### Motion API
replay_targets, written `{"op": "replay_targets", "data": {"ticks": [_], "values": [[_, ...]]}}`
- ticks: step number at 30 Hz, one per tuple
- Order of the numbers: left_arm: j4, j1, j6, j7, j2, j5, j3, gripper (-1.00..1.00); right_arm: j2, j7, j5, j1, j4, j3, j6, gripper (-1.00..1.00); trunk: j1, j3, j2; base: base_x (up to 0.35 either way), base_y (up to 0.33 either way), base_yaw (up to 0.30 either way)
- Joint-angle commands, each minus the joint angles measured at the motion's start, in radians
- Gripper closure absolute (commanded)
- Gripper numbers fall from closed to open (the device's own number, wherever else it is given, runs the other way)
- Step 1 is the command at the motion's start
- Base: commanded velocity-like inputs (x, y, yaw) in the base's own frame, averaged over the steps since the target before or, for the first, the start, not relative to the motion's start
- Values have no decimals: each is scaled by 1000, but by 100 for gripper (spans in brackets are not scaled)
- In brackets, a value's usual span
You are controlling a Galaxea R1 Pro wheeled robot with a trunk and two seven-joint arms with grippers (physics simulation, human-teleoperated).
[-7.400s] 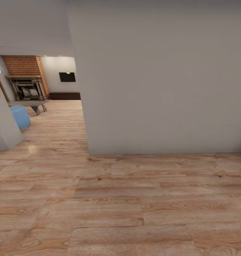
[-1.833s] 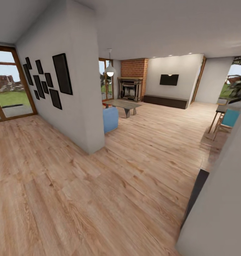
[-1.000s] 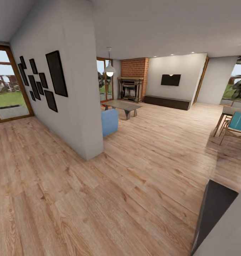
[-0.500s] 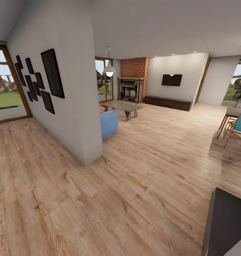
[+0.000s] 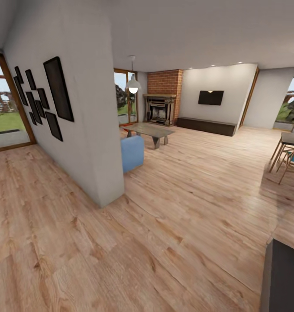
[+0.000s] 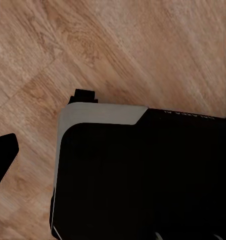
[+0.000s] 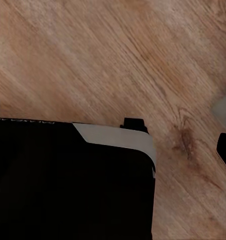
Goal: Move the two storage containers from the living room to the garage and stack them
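Observation:
The two storage containers are out of view. Ahead lies the living room: light wood plank floor (image 5: 185, 208), the end of a blue sofa (image 5: 132, 152), and a long dark low cabinet (image 5: 206, 125) under a wall screen (image 5: 210, 97). In the left wrist view a dark finger tip (image 6: 3, 155) pokes in beside my black base (image 6: 142, 170), over the planks. In the right wrist view a dark tip (image 7: 225, 150) sits at the edge beside the base (image 7: 68, 180). Neither view tells how the jaws stand.
A white partition wall (image 5: 90, 143) with black frames (image 5: 58, 89) juts out at the left, its corner close ahead. A coffee table (image 5: 149, 130) and brick fireplace (image 5: 162, 102) stand beyond. Chairs (image 5: 292, 158) are at the right, a dark block (image 5: 285, 277) at the lower right.
The camera has moved on and turned: the pale wall at the right has left the picture, the dark block has slid towards the lower right corner, and the partition wall looks nearer.

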Motion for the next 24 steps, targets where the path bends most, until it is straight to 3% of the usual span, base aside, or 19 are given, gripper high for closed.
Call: {"op": "replay_targets", "data": {"ticks": [1,7,17,24], "values": [[0,-1,5,-4,0,10,-1,-100,0,2,-11,-1,3,8,-5,-100,1,-1,-1,322,0,0],[-1,-1,5,-4,0,10,-1,-100,2,2,-14,-1,3,8,-6,-100,1,-1,-1,322,0,-12],[0,-1,5,-4,0,10,-1,-100,3,2,-16,-1,3,8,-5,-100,1,-1,-1,322,0,-213],[0,-1,5,-4,0,10,-1,-100,3,2,-16,-1,3,8,-4,-100,1,-1,-1,322,0,-51]]}}
